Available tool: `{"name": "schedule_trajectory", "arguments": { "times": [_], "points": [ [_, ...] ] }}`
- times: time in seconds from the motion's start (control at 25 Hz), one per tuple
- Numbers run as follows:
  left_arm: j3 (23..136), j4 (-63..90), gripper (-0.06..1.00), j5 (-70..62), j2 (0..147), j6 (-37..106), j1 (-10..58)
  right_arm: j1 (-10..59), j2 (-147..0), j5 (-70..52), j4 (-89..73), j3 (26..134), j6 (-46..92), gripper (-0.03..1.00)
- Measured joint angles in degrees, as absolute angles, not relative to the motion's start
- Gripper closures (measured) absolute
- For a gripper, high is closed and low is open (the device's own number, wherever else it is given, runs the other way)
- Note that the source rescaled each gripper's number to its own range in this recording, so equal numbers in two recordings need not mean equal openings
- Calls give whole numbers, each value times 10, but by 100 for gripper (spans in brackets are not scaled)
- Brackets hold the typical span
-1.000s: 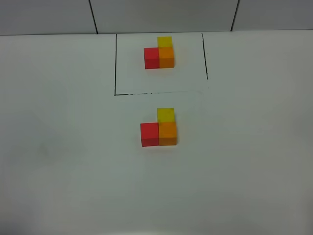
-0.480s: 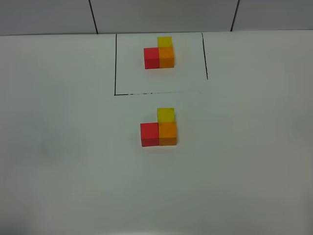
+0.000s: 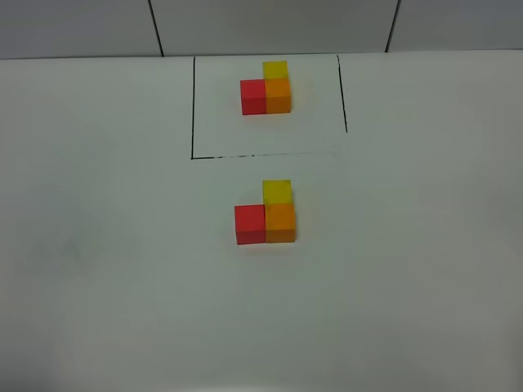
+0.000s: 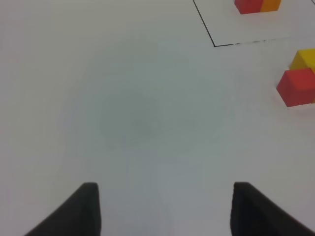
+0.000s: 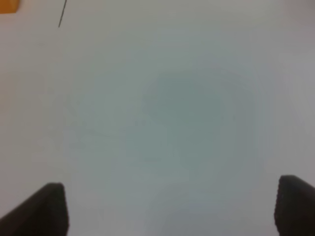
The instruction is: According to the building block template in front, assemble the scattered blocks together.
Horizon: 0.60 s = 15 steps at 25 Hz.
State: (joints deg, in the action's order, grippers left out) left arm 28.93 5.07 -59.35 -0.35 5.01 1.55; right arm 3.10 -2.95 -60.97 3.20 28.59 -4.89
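The building block template sits at the far middle of the table inside a thin black frame (image 3: pixel 193 106). It is an L of a red cube (image 3: pixel 253 96), an orange cube (image 3: pixel 279 95) and a yellow cube (image 3: pixel 275 69). The scattered blocks stand joined in the same L nearer the front: red (image 3: pixel 250 224), orange (image 3: pixel 280 222), yellow (image 3: pixel 276 192). Neither gripper shows in the exterior high view. My left gripper (image 4: pixel 165 211) is open and empty over bare table, well short of the red block (image 4: pixel 297 87) and yellow block (image 4: pixel 305 59). My right gripper (image 5: pixel 172 209) is open and empty over bare table.
The white table (image 3: pixel 122 269) ends at a grey tiled wall (image 3: pixel 270 24) behind the template. The left wrist view shows the frame's corner (image 4: pixel 214 45). The right wrist view shows a piece of frame line (image 5: pixel 62 14) and an orange cube edge (image 5: pixel 9 5).
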Motion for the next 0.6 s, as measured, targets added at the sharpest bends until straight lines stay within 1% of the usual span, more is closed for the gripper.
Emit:
{"name": "schedule_trajectory", "arguments": {
  "times": [0.16,0.6],
  "points": [
    [289,51,68,-594,-3,50,15,31,-30,-610,32,286,-49,17],
    [289,51,68,-594,-3,50,15,31,-30,-610,32,286,-49,17]
  ]
}}
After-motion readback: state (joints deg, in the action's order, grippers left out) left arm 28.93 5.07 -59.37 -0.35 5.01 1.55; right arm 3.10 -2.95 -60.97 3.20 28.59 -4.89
